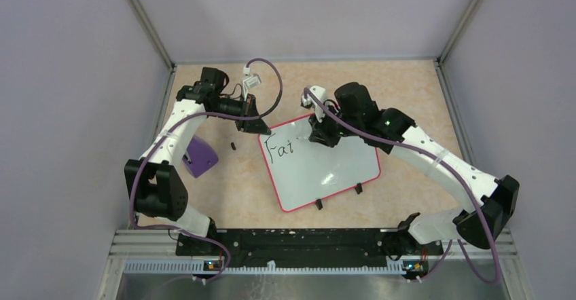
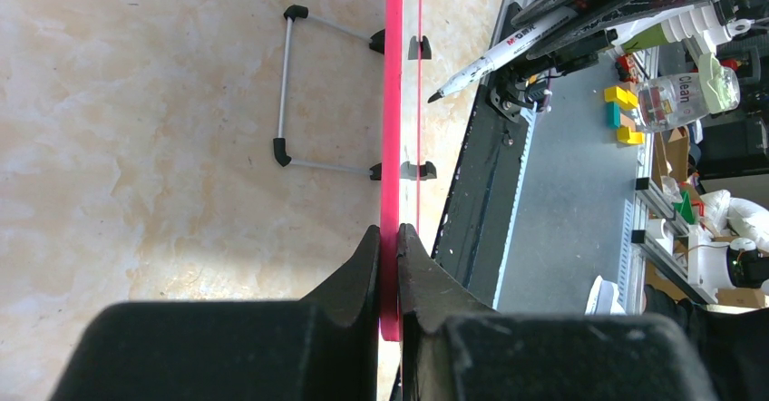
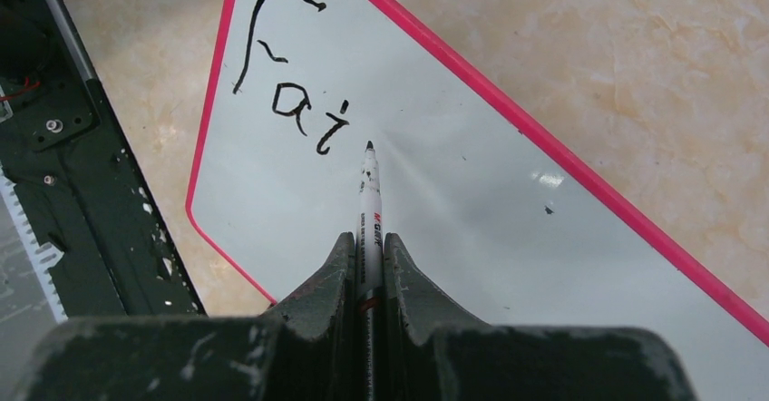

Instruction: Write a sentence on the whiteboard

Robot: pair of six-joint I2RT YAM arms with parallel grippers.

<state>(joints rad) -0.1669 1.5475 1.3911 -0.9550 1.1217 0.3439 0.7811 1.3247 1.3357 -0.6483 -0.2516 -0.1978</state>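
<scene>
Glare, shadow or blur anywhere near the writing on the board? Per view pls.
Top external: sharp; one glare spot on the board, well clear of the letters. Right wrist: letters crisp, small highlight off to their right, faint shadow or reflection beside the marker; right fingers soft. Left wrist: board edge-on, no writing visible; left fingers blurred.

"Fai" on the whiteboard [image 3: 472,229]

Marker [image 3: 369,203] between jaws — tip near lettering [image 3: 290,92] (whiteboard [image 3: 472,229])

Rear of marker [image 3: 369,203] hidden between right fingers [image 3: 319,303]; some whiteboard [image 3: 472,210] corners past frame edge.
</scene>
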